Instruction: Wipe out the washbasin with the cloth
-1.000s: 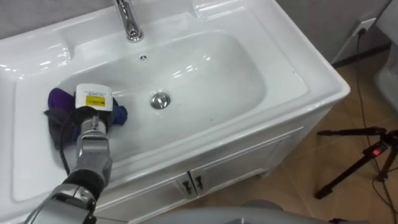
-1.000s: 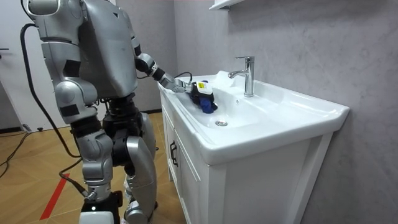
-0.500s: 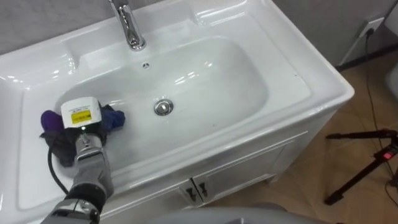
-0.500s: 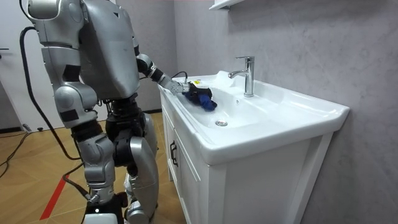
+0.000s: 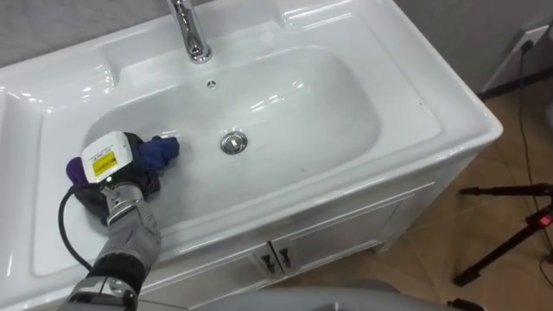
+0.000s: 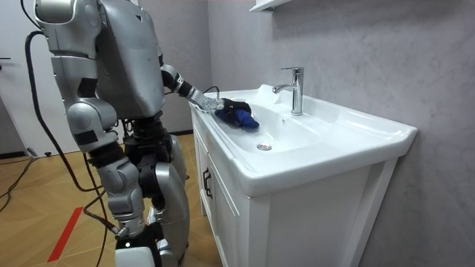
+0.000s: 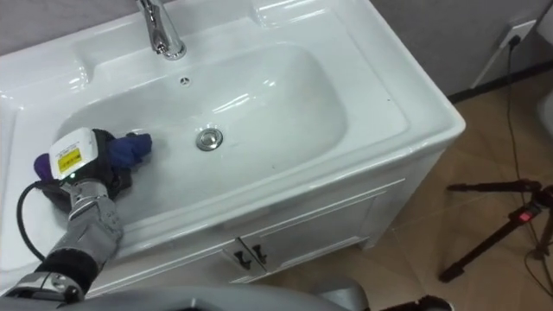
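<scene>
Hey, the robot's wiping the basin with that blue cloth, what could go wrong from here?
1. The blue cloth is bunched under the left hand, with part sticking out towards the drain; a sweep might leave it behind.
2. The hand sits at the left end of the basin; the bowl right of the drain may get skipped.
3. The faucet stands at the back rim; a wide stroke might knock the arm against it.

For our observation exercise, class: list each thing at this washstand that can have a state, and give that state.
tap: off, no water running
basin: holds no water
cloth: bunched under the left hand
left hand: down on the cloth, at the basin's left end
cabinet doors: shut
</scene>
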`<state>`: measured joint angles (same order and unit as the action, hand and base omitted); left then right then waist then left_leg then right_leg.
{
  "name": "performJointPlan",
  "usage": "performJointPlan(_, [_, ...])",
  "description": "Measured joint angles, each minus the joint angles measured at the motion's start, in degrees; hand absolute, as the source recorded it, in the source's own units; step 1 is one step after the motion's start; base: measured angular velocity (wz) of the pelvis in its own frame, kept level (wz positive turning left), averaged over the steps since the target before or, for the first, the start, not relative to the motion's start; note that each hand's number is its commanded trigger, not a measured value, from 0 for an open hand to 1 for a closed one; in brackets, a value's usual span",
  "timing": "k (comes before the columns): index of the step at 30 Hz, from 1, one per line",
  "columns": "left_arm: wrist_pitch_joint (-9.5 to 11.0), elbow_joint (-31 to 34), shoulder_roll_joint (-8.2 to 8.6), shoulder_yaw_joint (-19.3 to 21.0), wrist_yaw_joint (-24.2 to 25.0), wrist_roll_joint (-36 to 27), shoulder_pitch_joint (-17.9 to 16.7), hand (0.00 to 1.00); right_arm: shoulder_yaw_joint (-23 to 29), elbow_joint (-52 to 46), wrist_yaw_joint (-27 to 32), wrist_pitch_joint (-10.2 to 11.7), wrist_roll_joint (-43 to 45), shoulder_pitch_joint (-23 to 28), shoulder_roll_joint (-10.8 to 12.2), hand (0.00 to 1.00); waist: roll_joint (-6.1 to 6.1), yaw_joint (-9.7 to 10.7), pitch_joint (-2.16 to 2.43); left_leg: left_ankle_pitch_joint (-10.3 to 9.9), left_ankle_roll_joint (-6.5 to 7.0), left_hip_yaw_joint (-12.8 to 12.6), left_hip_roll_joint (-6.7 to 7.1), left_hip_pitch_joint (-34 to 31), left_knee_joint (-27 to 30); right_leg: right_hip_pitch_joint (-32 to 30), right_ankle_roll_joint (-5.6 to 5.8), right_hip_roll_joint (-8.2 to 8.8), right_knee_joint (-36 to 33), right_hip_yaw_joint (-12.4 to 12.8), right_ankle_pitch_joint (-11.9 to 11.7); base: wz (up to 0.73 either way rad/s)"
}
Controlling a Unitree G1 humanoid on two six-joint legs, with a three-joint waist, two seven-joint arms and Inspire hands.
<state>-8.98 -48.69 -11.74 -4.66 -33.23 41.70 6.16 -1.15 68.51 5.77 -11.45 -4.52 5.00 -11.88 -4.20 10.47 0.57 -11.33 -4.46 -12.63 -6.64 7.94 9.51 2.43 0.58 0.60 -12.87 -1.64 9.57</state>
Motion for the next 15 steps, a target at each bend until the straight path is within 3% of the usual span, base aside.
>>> performJointPlan(9, [2.2,3.8,-0.07,0.0,-0.1,-4.0,0.0,1.0,0.0,0.0,-1.2,2.8,-4.7,-0.4,1.2,0.0,0.44,-0.6,-0.56,0.0,0.01,1.1,0.22,-0.2,-0.2,0.5,0.11,0.28,0.8,-0.8,0.1,0.06])
performJointPlan(15, [4.0,5.4,-0.24,0.1,-0.1,-3.9,0.0,1.0,0.2,0.0,-2.1,4.2,-4.7,-0.3,1.1,0.0,0.55,-1.9,-0.61,0.0,0.01,1.9,0.24,-0.5,-0.2,0.7,0.12,0.35,1.2,-1.7,0.1,0.07])
